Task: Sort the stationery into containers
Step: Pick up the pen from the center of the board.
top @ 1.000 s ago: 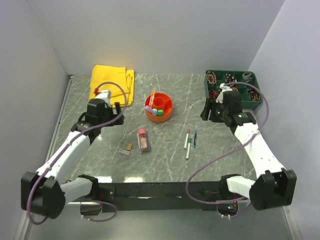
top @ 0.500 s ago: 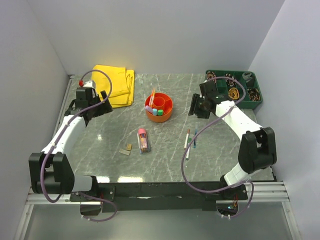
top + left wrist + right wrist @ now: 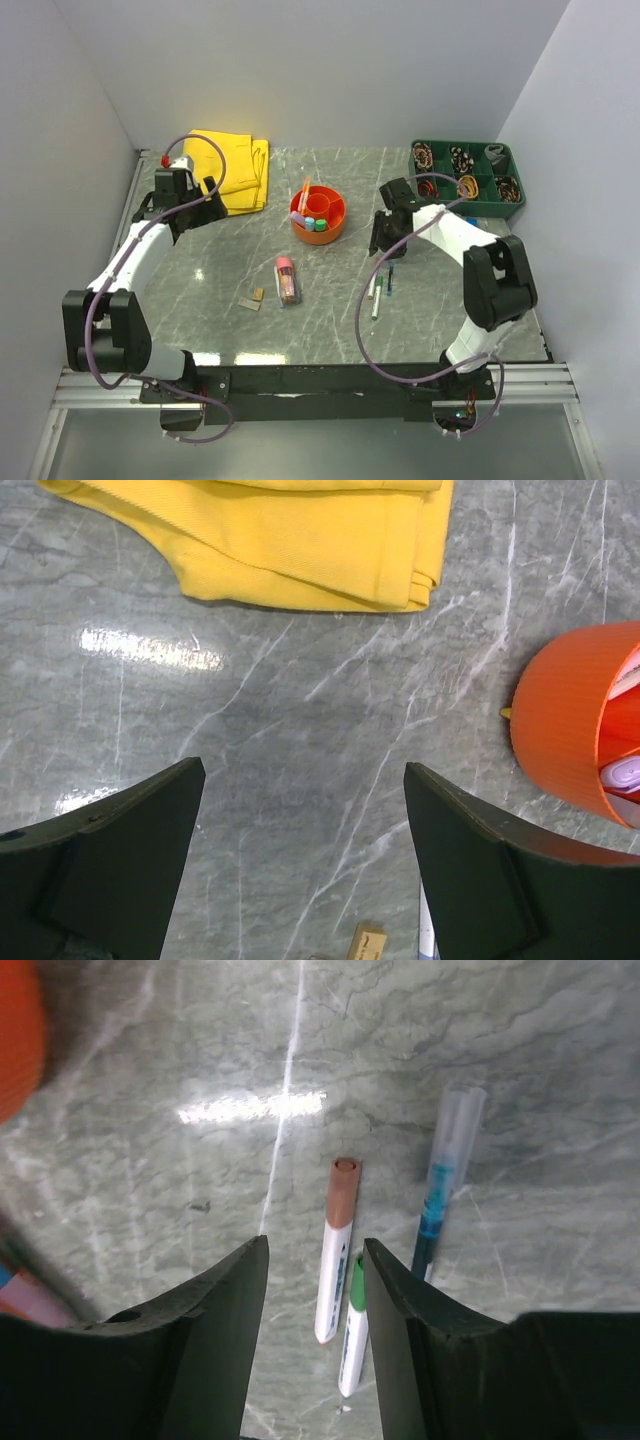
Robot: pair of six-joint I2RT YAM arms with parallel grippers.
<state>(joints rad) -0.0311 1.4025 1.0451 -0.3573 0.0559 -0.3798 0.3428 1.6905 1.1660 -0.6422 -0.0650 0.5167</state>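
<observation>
Tabletop of grey veined marble [image 3: 320,330], viewed from above. Centre, slightly up: round bright orange plastic organiser bowl [image 3: 318,236], with a few sticks and capped pieces inside. Just below it on the marble, clear tube with pink cap [image 3: 286,279]; to its left, two small tan blocks [image 3: 254,298]. Right of centre: three thin pens [image 3: 380,282] lying side by side beneath right gripper [image 3: 385,240]. Fingers partly apart, either side of white marker with brown cap [image 3: 335,1250] in the wrist view, gaps visible, not clamped. Upper left: left gripper [image 3: 205,208], fingers wide apart, empty, beside folded yellow cloth [image 3: 235,170]. Upper right: green compartment tray [image 3: 500,208].
</observation>
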